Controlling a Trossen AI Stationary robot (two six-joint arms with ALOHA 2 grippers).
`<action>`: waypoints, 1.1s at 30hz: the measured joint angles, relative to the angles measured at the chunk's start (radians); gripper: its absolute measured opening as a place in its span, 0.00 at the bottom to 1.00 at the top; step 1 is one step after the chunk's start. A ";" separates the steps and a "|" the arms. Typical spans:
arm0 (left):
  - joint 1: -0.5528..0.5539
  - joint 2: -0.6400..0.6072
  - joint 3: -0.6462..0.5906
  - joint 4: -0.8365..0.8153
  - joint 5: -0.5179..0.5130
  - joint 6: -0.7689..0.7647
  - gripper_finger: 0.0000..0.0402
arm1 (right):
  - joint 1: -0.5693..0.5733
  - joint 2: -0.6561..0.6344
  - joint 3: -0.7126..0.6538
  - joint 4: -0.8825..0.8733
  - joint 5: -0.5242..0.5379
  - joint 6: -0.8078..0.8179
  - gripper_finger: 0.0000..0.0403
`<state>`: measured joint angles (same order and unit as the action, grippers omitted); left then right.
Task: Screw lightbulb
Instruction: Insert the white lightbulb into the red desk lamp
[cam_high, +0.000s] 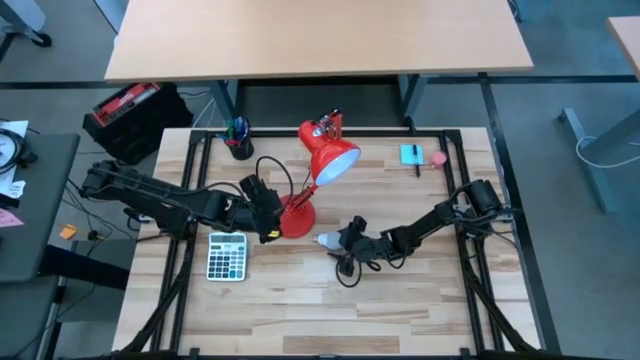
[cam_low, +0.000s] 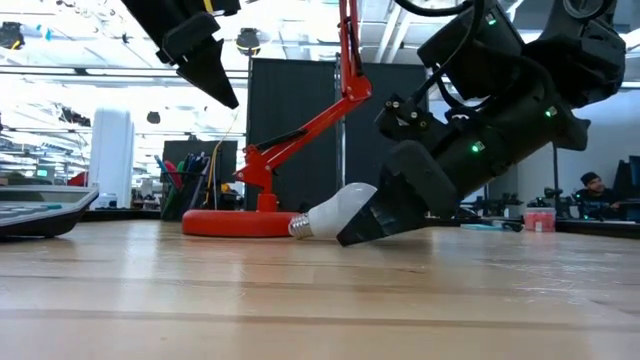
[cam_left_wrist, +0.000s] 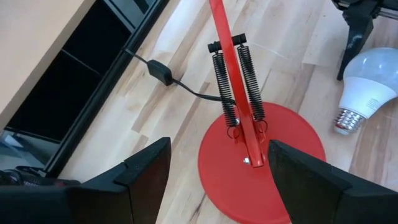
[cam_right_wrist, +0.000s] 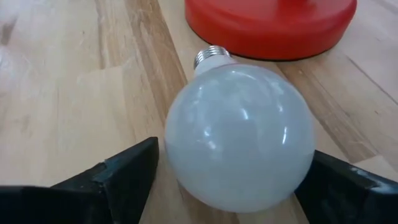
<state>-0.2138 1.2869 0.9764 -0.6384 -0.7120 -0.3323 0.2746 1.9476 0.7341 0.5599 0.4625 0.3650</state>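
Fingers (cam_right_wrist: 118, 171) of the right gripper (cam_right_wrist: 233, 177) were spread wide around the lightbulb (cam_right_wrist: 239, 134), lain on the table (cam_high: 420, 300) beside the lamp base (cam_high: 297, 222). Left gripper (cam_left_wrist: 214, 171) was held open above that base.

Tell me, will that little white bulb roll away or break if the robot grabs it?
It could roll: the lightbulb is round and lies on its side on the table. Its smooth, shiny dome may slip between the right pincer fingers, open around it. It looks light, probably fragile, so a gentle squeeze seems wise.
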 joint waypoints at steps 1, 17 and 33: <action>0.000 0.000 0.000 0.000 0.000 -0.001 0.65 | -0.001 0.000 0.000 0.002 -0.001 0.000 0.85; 0.000 0.000 0.001 0.004 -0.002 0.003 0.65 | -0.031 -0.137 -0.048 0.004 -0.042 -0.034 0.84; 0.000 0.000 0.001 0.009 -0.003 0.005 0.65 | -0.078 -0.078 -0.047 0.102 -0.101 -0.068 0.84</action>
<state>-0.2138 1.2869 0.9771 -0.6296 -0.7151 -0.3271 0.1965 1.8694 0.6872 0.6617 0.3618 0.2974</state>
